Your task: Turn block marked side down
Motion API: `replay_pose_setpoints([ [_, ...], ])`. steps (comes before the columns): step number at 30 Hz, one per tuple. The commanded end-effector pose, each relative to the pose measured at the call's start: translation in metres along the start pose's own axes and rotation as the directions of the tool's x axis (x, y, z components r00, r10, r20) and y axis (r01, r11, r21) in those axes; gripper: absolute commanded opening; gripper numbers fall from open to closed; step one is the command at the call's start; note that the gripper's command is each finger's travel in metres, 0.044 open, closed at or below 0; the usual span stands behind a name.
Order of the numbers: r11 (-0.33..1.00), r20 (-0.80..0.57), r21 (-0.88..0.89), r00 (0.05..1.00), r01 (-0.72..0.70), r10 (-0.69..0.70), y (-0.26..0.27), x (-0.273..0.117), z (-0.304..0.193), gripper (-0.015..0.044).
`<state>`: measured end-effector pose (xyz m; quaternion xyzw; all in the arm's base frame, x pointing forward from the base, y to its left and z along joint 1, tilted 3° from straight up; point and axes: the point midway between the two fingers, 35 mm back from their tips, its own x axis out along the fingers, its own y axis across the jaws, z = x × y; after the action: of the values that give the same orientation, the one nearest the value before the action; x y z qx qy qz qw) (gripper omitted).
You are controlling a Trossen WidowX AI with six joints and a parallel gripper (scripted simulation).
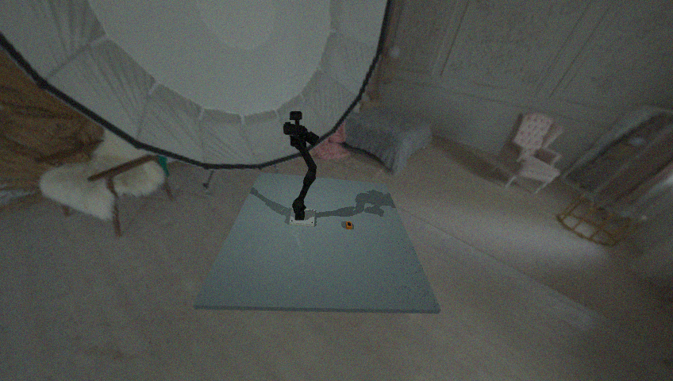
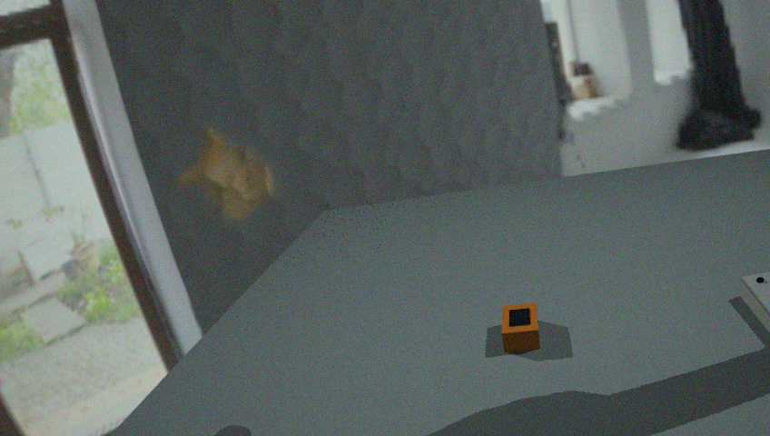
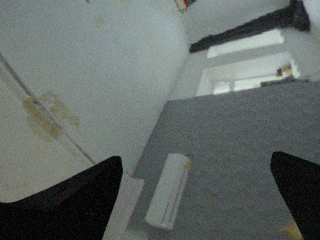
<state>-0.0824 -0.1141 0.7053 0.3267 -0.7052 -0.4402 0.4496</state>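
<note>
Black fingers frame the wrist view from both sides, the gripper [image 3: 198, 163] standing wide apart with nothing between its tips. The arm [image 1: 309, 172] rises from its white base [image 1: 311, 223] [image 2: 755, 292]. Beside that base, apart from it, the orange block [image 1: 348, 225] [image 2: 520, 328] sits on the table [image 1: 316, 269] [image 2: 378, 323], dark square facing up.

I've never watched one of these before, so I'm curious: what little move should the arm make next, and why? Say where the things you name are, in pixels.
Probably swing the open gripper [image 3: 198, 163] down toward the orange block [image 1: 348, 225] [image 2: 520, 328]: the block sits on the table [image 1: 316, 269] [image 2: 378, 292], dark mark upward, with no fingers around it.
</note>
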Motion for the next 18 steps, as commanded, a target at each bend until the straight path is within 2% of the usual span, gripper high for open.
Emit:
replay_pose_setpoints([
  [1,1.0,0.005,0.007,1.0,-0.004,0.003,0.001,0.0,0.002,0.0426],
  [2,1.0,0.019,0.027,1.0,-0.015,0.014,0.003,-0.001,0.006,0.044],
  [10,0.921,0.25,0.291,0.95,-0.26,0.189,0.042,-0.03,0.078,0.044],
  [14,0.902,0.334,0.254,0.907,-0.349,0.257,0.055,-0.047,0.094,0.044],
  [18,0.836,0.408,0.304,0.855,-0.458,0.32,0.069,-0.069,0.116,0.044],
])
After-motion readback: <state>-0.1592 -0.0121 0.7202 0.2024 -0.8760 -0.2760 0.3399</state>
